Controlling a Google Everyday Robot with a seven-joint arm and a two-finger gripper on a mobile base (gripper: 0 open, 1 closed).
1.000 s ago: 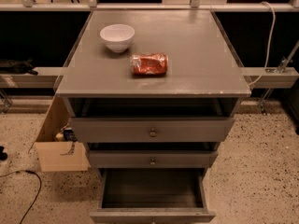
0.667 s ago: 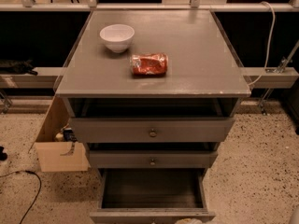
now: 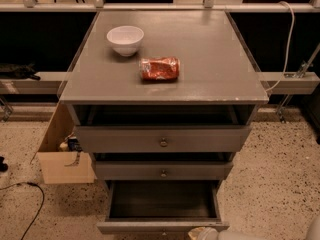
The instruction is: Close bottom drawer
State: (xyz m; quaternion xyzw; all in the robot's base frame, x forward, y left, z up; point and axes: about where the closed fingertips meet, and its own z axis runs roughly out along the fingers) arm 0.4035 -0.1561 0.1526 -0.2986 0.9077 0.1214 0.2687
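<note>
The bottom drawer (image 3: 162,200) sits at the lower middle of the frame, the lowest of three in a grey cabinet. It is pulled well out, so its dark grey inside is open to view, and its shallow front runs along the bottom edge of the frame. Above it is the middle drawer (image 3: 162,171), and above that the top drawer (image 3: 162,139). Each of these has a small round knob at its centre and a dark gap over its front.

The pincer (image 3: 202,233) shows only as a pale tip at the bottom edge, right of centre, just beside the right end of the bottom drawer's front. Its light-coloured arm (image 3: 260,235) runs off toward the lower right corner. I cannot tell whether the pincer is spread or pressed together.

On the grey counter (image 3: 210,59), a white bowl (image 3: 125,39) stands toward the upper left. A crushed red can (image 3: 159,69) lies on its side near it, closer to the front edge. A cardboard box (image 3: 65,159) rests on the speckled floor (image 3: 280,174) at the left of the cabinet.
</note>
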